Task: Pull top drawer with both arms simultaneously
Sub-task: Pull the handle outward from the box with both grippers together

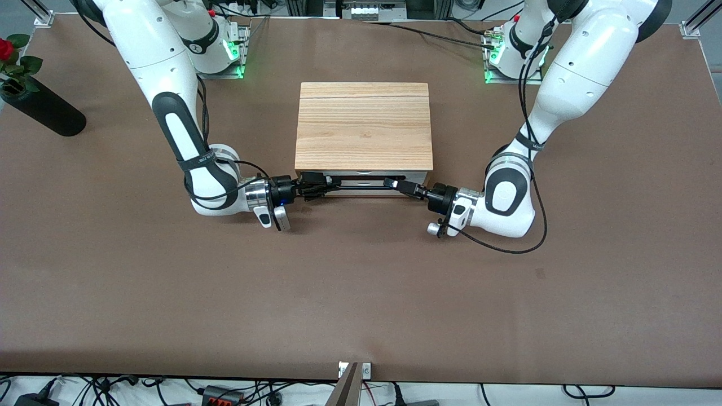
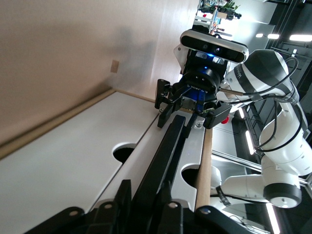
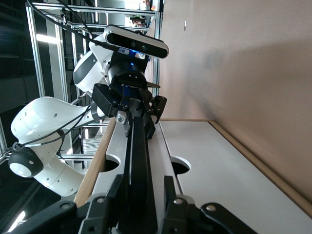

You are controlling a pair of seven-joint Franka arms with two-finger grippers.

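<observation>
Reaching past each other with their long black fingers, the two claws lie sideways across the top drawer's front: the right claw's tips reach toward the left arm's side of the bench (image 1: 361, 293), the left claw's tips toward the right arm's side. Both wrist views show long black fingers (image 2: 163, 207), still partly open, reaching toward the other arm's claw. The drawer sits in the light-wood cabinet (image 1: 364, 125) near the middle of the bench, somewhat toward the edge where the bases stand. Its white front faces the front-camera edge and looks at most barely drawn out. The fingers' long axis runs parallel to that edge, from one arm's end of the bench to the other, so each arm is equally near its own end. Judging from this, the pull must go straight toward the front-camera edge, square to the fingers, with both arms matched; uneven travel could skew and jam the drawer
</observation>
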